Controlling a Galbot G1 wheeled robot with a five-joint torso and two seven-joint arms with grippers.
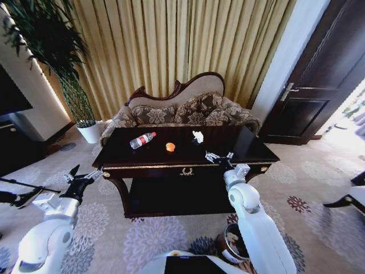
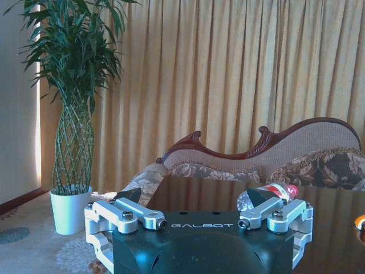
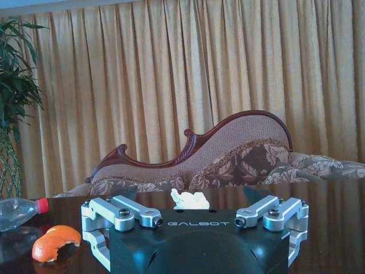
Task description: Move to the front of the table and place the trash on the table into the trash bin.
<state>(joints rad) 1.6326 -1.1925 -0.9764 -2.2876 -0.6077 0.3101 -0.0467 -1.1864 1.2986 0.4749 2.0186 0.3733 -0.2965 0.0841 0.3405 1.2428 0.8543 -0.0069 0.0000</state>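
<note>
From my head camera, I stand before the dark table (image 1: 251,149). On its top lie a clear bottle (image 1: 142,140) toward the left edge, an orange peel (image 1: 170,146) near the middle, and a white crumpled lump (image 1: 198,136) further right, toward the rear edge. My right gripper (image 1: 219,157) hovers over the front edge of the table, fingers spread, with the white lump just beyond it and the peel off to its left. My left gripper (image 1: 83,176) hangs off the table's front left corner, also spread, well apart from the bottle. The trash bin (image 1: 230,244) stands on the carpet by my base, below the front right part of the table, partly hidden behind my right arm. A sofa (image 1: 182,111) sits behind the table.

In the left wrist view, my left gripper (image 2: 194,201) is wide open, holding nothing; the bottle (image 2: 276,191) lies ahead on the tabletop (image 2: 199,194), with a potted plant (image 2: 71,142) beyond the table's left end.

In the right wrist view, my right gripper (image 3: 194,200) is open and empty. The white lump (image 3: 190,199) lies straight ahead between the fingers' line, further along the table. The peel (image 3: 54,242) and the bottle (image 3: 20,210) lie off to one side.
</note>
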